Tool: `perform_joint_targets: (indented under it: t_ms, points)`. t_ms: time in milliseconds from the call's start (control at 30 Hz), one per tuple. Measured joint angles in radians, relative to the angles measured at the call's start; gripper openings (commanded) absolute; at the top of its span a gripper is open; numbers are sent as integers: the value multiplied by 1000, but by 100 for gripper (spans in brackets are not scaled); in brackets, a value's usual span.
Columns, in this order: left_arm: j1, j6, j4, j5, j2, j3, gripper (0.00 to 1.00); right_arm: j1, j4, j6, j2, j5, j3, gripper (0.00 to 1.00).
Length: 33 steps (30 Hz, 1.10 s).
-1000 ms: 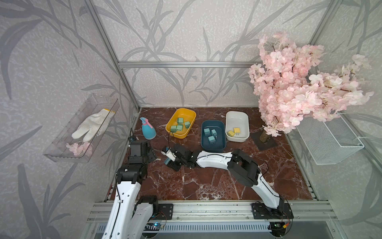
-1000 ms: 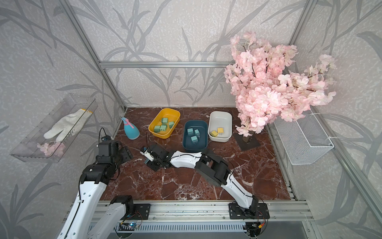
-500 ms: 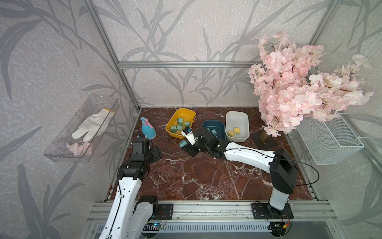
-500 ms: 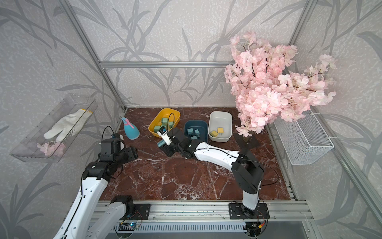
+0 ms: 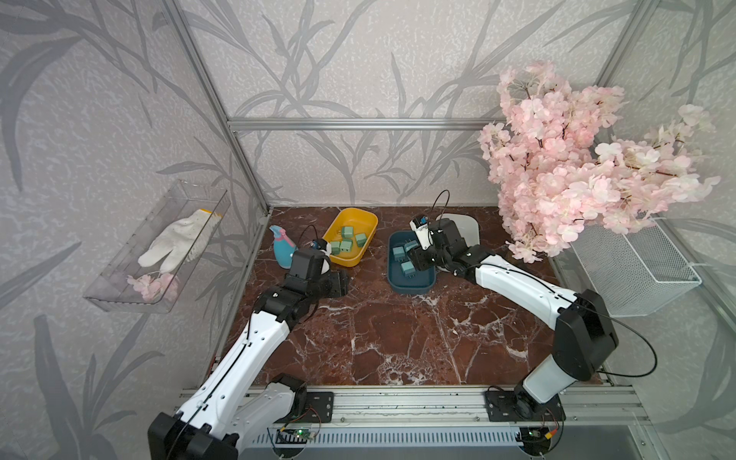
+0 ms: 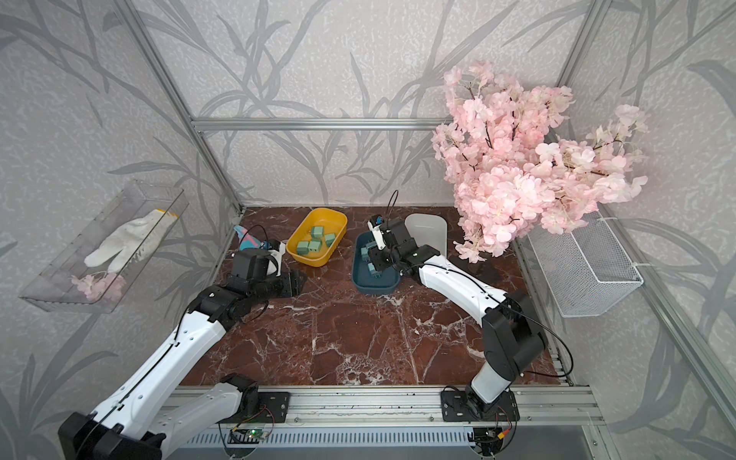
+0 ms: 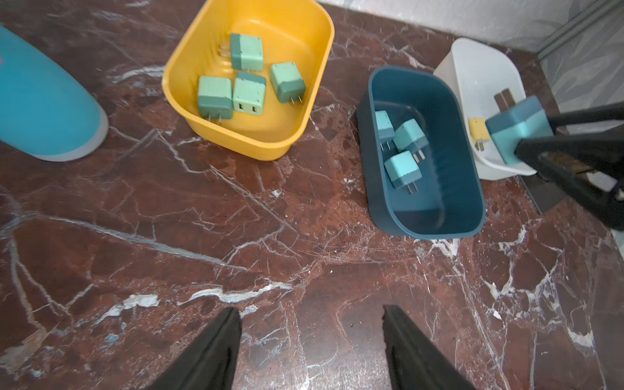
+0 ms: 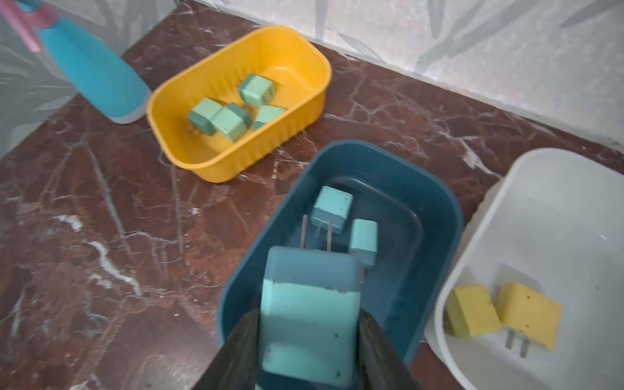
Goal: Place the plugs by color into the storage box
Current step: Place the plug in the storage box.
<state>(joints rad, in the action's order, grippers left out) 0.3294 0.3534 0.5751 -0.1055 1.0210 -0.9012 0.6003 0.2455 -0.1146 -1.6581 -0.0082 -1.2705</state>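
My right arm [image 5: 513,278] stretched over blue tub [image 8: 435,236], right gripper [image 8: 307,314] pinching matte teal cube plug [image 8: 309,287], left gripper [image 7: 310,309] parted, empty.

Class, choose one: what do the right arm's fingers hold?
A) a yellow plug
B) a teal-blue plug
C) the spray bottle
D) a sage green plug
B: in the right wrist view the right fingers clamp a teal-blue plug over the dark blue tray.

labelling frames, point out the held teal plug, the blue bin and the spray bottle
held teal plug [image 8: 309,324]: right wrist view, its light face
blue bin [image 7: 422,89]: left wrist view, inner wall
spray bottle [image 7: 44,101]: left wrist view, blue body
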Motion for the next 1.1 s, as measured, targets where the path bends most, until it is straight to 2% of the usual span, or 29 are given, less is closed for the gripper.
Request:
perform_joint_targets:
  t_ms: [233, 367, 633, 767, 933, 1100]
  points:
    - [9, 8, -37, 5, 93, -23, 70, -33, 55, 0, -171, 37, -30, 40]
    - [9, 8, -55, 21, 103, -34, 70, -37, 83, 0, -218, 47, -40, 42]
    - [9, 15, -64, 63, 108, -33, 74, -41, 98, -1, -218, 62, -54, 61]
    - [9, 16, -74, 113, 106, -33, 75, -42, 120, -1, -180, 59, -54, 63]
    - [-11, 16, -134, 215, 98, -32, 80, -43, 127, 0, -47, 72, -44, 70]
    - [-118, 25, -241, 315, 133, -30, 85, -95, 62, 2, 136, 181, 27, 78]
